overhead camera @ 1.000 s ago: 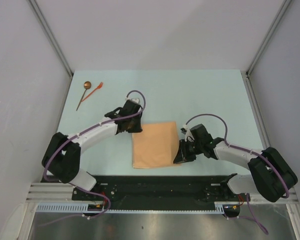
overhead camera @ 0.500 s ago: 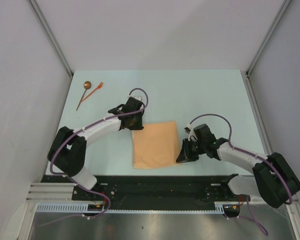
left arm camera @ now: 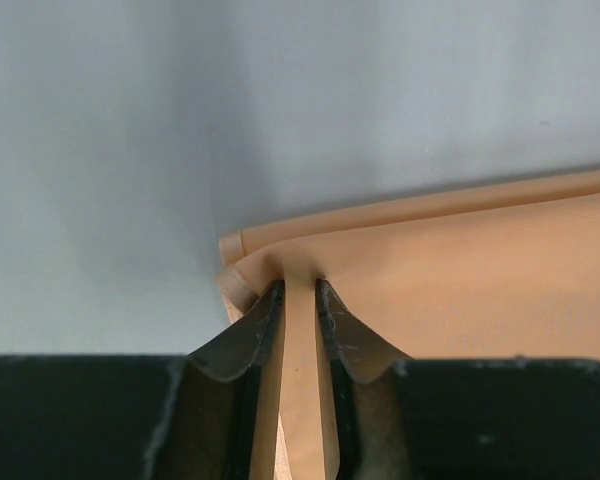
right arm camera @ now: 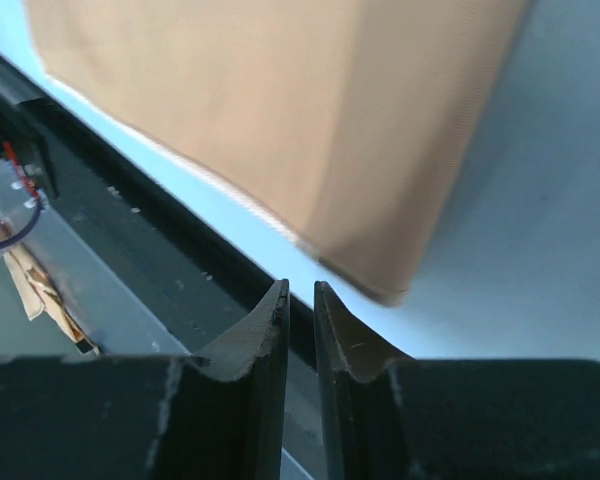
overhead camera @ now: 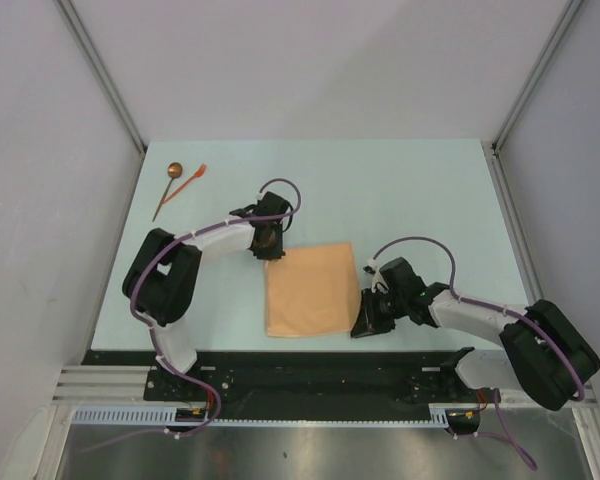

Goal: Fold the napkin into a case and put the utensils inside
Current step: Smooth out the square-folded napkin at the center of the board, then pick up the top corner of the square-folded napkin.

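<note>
The tan-orange napkin (overhead camera: 312, 290) lies flat in the middle of the table, folded into a layered rectangle. My left gripper (overhead camera: 271, 250) is at its far left corner. In the left wrist view the gripper (left arm camera: 300, 285) is slightly open over the napkin (left arm camera: 460, 280) at that corner. My right gripper (overhead camera: 361, 325) is beside the napkin's near right corner. In the right wrist view it (right arm camera: 300, 288) is slightly open and empty, just short of the napkin's corner (right arm camera: 280, 120). The spoon (overhead camera: 168, 188) and the orange-red fork piece (overhead camera: 188, 183) lie at the far left of the table.
A black rail (overhead camera: 310, 365) runs along the table's near edge, close under the right gripper; it also shows in the right wrist view (right arm camera: 130, 270). Grey walls close in the table on the left, right and far sides.
My right gripper has barely moved and is still at the napkin's near right corner. My left arm's elbow has swung up and in; its gripper stays at the far left corner.
</note>
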